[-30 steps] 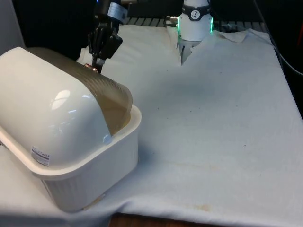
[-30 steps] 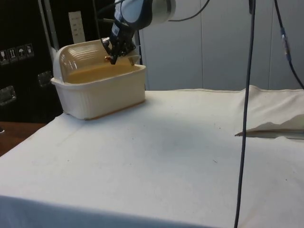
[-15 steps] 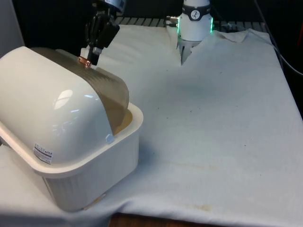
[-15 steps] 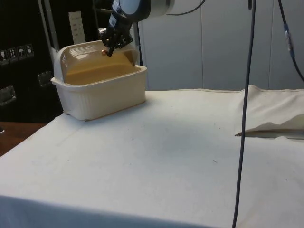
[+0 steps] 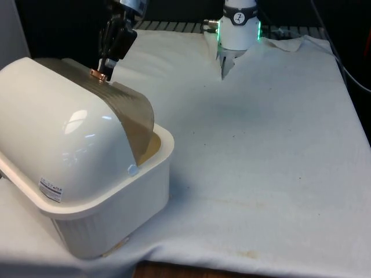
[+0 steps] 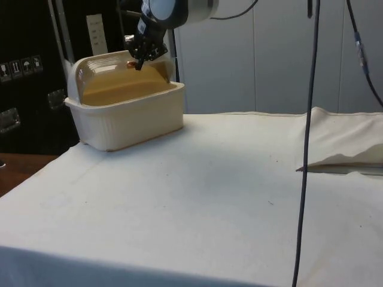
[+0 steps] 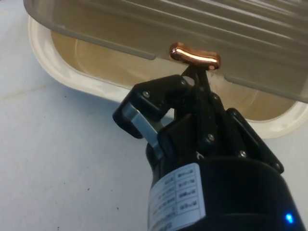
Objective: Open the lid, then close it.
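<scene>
Jaws pinched tight on the copper handle (image 7: 194,54) — tinted lid (image 5: 124,107) half raised over the cream bread box (image 5: 110,202).

White cloth (image 5: 266,145) on table; dark cabinets (image 6: 27,78) behind.

The white seven-joint arm (image 6: 179,9) reaches down from the side view's upper left. Its black two-finger gripper (image 5: 102,72) points downward, fingers (image 7: 202,96) pinched together.

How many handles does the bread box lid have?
1. A single copper handle sits near the edge of the tinted roll lid, with the gripper shut on it. The bread box's far side is hidden.
</scene>
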Available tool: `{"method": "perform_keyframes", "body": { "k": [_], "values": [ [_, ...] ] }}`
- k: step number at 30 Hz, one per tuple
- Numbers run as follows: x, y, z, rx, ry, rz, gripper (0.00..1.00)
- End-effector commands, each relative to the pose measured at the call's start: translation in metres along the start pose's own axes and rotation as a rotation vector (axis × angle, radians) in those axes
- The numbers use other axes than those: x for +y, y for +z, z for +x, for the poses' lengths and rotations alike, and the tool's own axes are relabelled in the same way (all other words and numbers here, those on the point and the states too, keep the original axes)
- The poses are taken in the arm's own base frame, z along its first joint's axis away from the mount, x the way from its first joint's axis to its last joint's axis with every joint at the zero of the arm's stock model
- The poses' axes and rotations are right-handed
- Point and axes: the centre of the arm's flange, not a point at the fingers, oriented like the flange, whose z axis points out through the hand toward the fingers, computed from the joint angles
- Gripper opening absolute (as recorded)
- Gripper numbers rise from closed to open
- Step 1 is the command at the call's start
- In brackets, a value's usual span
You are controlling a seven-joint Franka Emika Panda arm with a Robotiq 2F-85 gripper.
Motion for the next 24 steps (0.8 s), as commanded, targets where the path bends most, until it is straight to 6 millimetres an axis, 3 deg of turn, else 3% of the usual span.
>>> {"method": "perform_keyframes", "body": {
  "k": [1, 24],
  "values": [
    [0.004, 0.002, 0.004, 0.011, 0.011, -0.006, 0.0],
    [0.001, -0.003, 0.035, 0.056, 0.06, -0.002, 0.0]
  ]
}}
